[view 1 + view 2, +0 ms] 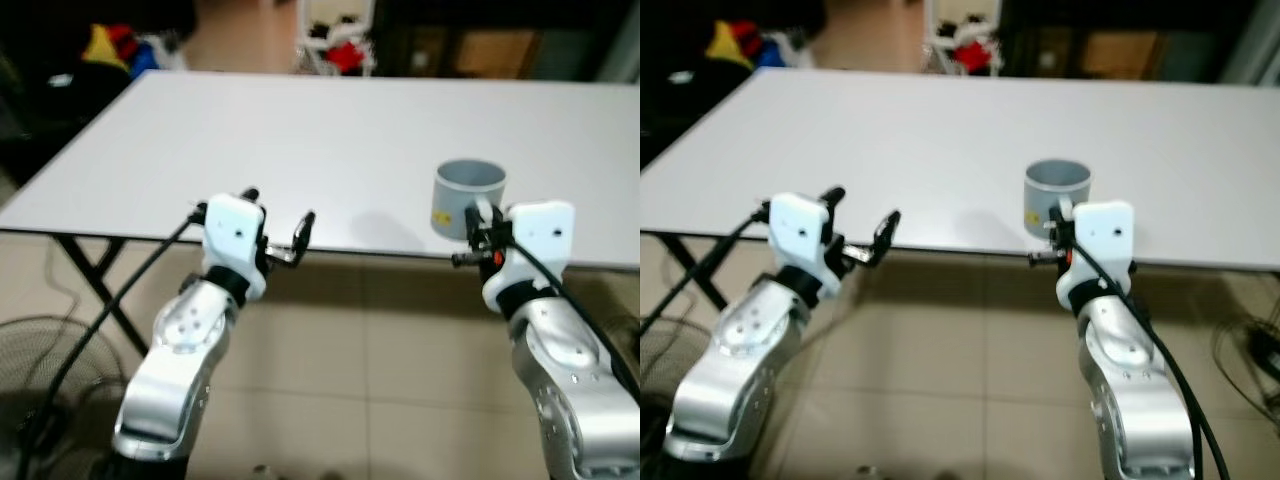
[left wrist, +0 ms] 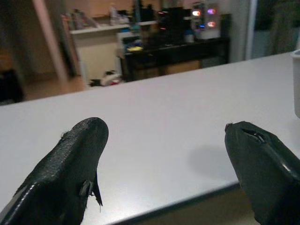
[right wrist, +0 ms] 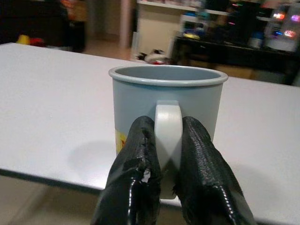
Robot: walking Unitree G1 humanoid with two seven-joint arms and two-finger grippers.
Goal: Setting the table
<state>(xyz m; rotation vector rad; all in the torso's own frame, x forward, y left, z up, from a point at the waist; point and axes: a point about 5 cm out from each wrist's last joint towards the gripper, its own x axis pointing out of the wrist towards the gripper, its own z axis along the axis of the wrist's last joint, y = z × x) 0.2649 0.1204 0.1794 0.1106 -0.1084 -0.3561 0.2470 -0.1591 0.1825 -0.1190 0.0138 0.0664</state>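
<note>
A grey mug (image 1: 468, 198) with a pale handle (image 3: 168, 136) is held upright in the air above the front edge of the white table (image 1: 300, 140), toward the right. My right gripper (image 3: 166, 159) is shut on the mug's handle, one black finger on each side of it. My left gripper (image 1: 280, 215) hovers open at the table's front edge, left of the mug, with nothing between its fingers (image 2: 79, 159). The mug's edge (image 2: 296, 84) shows at the side of the left wrist view.
The table's folding legs (image 1: 95, 275) stand at the left over a tiled floor. A fan (image 1: 30, 370) sits low on the left. Beyond the table's far edge lie coloured items (image 1: 345, 50) and dark furniture (image 3: 225, 44).
</note>
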